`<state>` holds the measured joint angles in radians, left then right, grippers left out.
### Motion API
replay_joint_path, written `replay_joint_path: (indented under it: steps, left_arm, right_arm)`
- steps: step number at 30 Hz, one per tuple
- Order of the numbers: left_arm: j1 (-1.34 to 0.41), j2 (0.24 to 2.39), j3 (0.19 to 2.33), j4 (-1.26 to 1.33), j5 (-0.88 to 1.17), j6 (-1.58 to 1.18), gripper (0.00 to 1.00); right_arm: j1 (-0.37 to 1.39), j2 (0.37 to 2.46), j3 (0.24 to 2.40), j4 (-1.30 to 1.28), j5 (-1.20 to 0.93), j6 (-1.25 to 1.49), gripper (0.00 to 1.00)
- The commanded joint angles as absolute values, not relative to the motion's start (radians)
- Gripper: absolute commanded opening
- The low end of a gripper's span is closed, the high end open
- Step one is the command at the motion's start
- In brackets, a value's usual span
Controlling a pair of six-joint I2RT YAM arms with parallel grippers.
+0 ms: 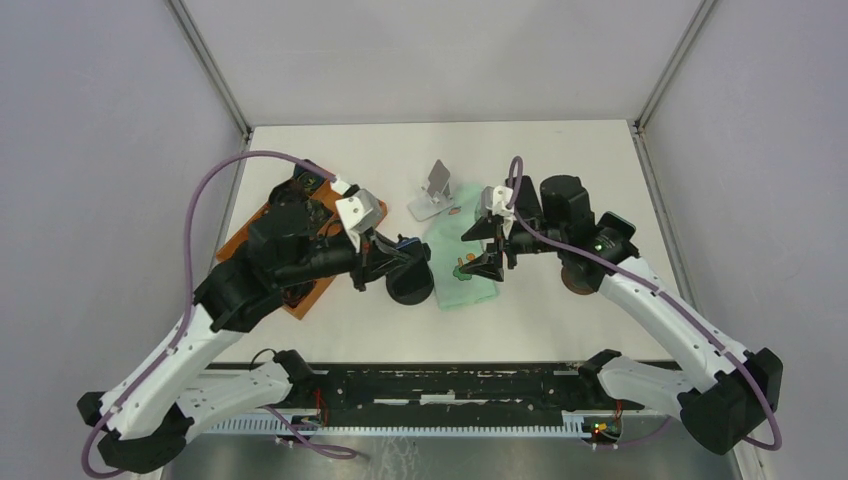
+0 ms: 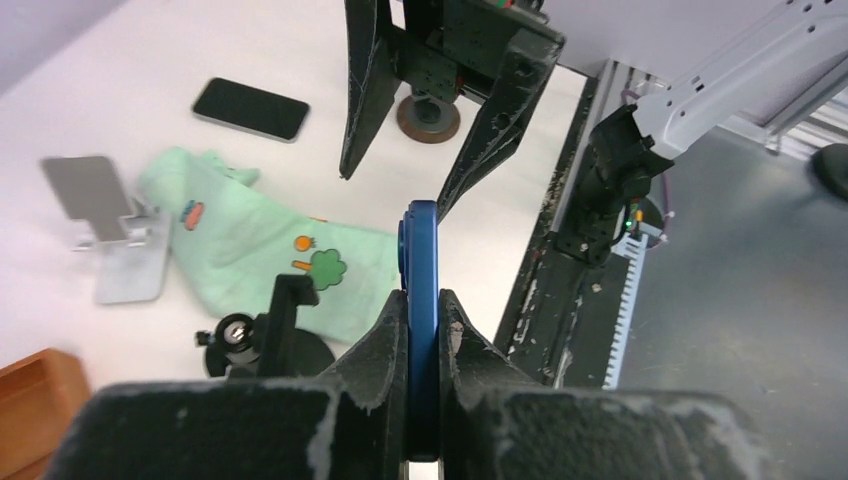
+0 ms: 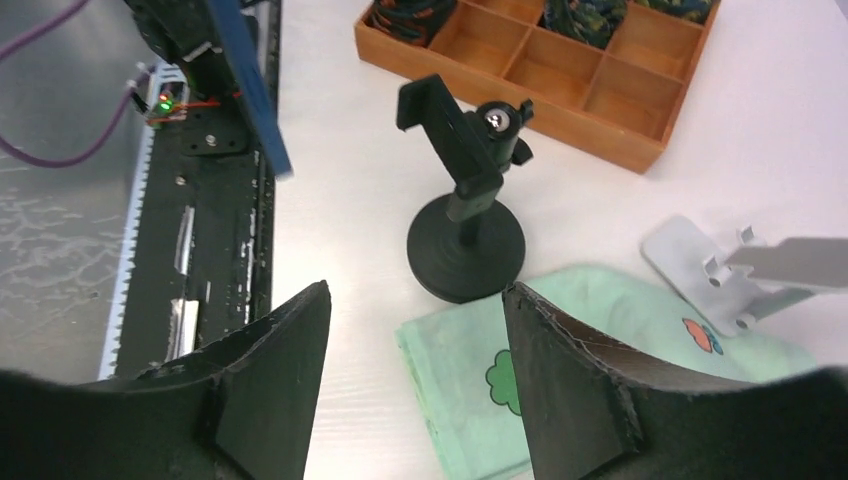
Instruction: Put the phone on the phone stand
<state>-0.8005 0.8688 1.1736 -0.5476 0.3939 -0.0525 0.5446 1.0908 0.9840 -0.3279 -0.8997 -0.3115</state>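
Over at the table's left, the wooden tray has dark patterned bundles in some compartments. Left claw is clamped tight on the blue phone, up off the table near the black phone stand. Right claw hangs wide open, holding nothing, over the green cloth.

a white table carries everything. on its left lies a wooden tray split into compartments. near the middle a black phone stand sits on its round base, just beside a green cloth with cartoon prints. a silver stand rests at the cloth's far end. a dark phone lies flat, near a brown round disc.
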Motion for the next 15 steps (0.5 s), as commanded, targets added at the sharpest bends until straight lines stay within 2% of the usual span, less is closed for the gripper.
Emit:
replay_joint_path:
  steps: [1,4,10,15]
  left_arm:
    - [-0.802,0.763,1.197,-0.575,0.297,0.069,0.02]
    - [-0.802,0.692,1.143,-0.558,0.228,0.055,0.02]
    - [-0.802,0.550,0.992,-0.482,0.234,-0.061,0.02]
    - [-0.802,0.481,0.951,-0.448,0.211,-0.099,0.02]
  right_arm:
    - [0.591,1.117,0.993,-0.328,-0.730,-0.339,0.70]
    - [0.630,1.135,0.999,-0.300,-0.679,-0.308,0.68]
    - [0.673,1.148,0.991,-0.260,-0.628,-0.259,0.67]
    - [0.691,1.165,0.971,-0.219,-0.632,-0.210,0.67]
